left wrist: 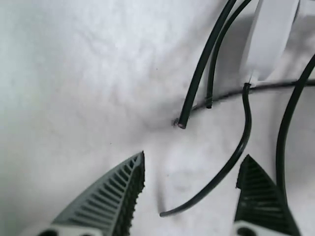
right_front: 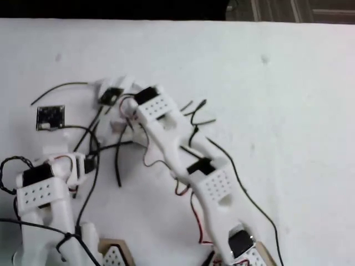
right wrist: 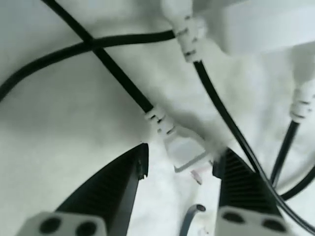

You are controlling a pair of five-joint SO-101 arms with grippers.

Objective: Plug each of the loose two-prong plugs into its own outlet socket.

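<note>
Plugs (right wrist: 189, 147) (right wrist: 183, 27) (right wrist: 301, 101) three, white, pincers (left wrist: 194, 156) (right wrist: 184, 149) two, both spread

White table (right_front: 288, 83) (dark strip (right_front: 111, 8) beyond)

We find no text, number, brand or sign that we can read. A small dark square board (right_front: 50, 117) mounted on the left arm carries pale marks, but they are too small for us to tell whether they are letters or only dots.
</note>
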